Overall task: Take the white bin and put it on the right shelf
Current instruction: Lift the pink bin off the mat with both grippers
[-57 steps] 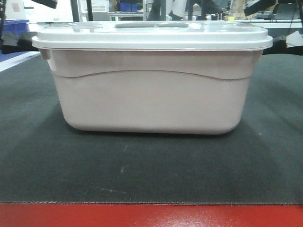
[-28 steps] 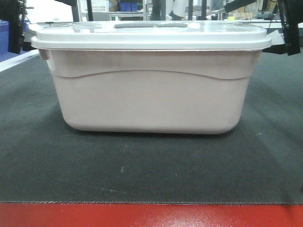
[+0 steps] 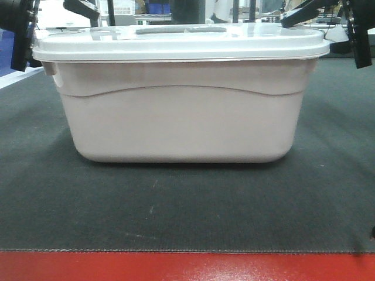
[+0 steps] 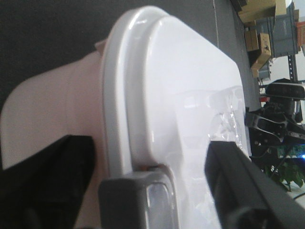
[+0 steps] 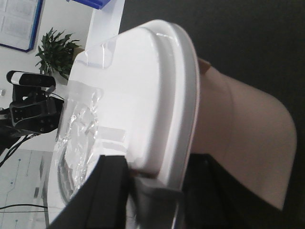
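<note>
The left gripper [image 4: 147, 143] straddles the rim at the left end of the white bin [image 3: 181, 117]. One black finger [image 4: 238, 186] lies over the lid [image 3: 176, 44], and the other finger [image 4: 43, 186] sits under the rim, against the bin's wall. The jaws stand wide apart with the rim between them; whether they press on it cannot be told. The right gripper [image 5: 157, 160] sits the same way at the bin's right end, one finger [image 5: 107, 191] above the lid and one finger [image 5: 209, 191] below the rim. Whether it clamps the rim cannot be told either.

The bin is a pale pinkish tub with rounded corners and a wavy ridge along its side. It is closed by a flat white lid with a grey handle [image 3: 181, 30] at the middle. Beneath the bin lies a dark grey mat [image 3: 187, 205]; whether the bin's base touches it is unclear. In front of the bin, the mat ends at a red table edge [image 3: 187, 266]. Behind the bin, blurred, are blue bins [image 3: 155, 7] and a potted plant [image 5: 57, 50].
</note>
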Robot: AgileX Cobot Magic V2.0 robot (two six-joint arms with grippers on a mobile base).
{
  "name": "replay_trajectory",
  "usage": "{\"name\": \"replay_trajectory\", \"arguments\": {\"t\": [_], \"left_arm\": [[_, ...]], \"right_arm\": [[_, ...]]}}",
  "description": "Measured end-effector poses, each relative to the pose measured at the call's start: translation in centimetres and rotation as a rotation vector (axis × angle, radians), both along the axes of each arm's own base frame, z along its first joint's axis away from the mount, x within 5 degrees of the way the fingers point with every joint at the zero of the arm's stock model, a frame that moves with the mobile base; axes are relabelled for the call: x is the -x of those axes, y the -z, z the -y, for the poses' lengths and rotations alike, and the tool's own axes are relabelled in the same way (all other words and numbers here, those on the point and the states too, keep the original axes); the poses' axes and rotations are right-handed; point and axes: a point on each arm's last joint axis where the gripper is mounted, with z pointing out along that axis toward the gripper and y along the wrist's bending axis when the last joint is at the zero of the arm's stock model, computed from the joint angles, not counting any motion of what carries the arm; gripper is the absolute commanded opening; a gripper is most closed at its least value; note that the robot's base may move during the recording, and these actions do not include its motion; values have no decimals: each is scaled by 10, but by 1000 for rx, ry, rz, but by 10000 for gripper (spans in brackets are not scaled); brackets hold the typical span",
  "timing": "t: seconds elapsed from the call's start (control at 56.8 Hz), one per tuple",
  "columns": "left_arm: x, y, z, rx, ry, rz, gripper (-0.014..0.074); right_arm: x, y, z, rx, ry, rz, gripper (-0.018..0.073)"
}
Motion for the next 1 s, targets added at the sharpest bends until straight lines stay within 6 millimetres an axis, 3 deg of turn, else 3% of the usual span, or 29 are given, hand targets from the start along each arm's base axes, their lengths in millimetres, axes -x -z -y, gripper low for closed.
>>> {"name": "replay_trajectory", "arguments": {"t": [0.176,0.37,0.775,1.004], "left_arm": [[-4,-2,0,39,-47,6,64],[-10,-7,-1,135,-105,-6,-132],[-14,-25,4,279,-159,10,-126],[-4,-54,9,340,-165,65,-126]], "right_arm": [[0,-1,2,0,13,3,112],[2,-15,5,-2,49,44,87],[9,-54,7,-81,158,146,74],[20,-86,9,-147,222,231,69]]}}
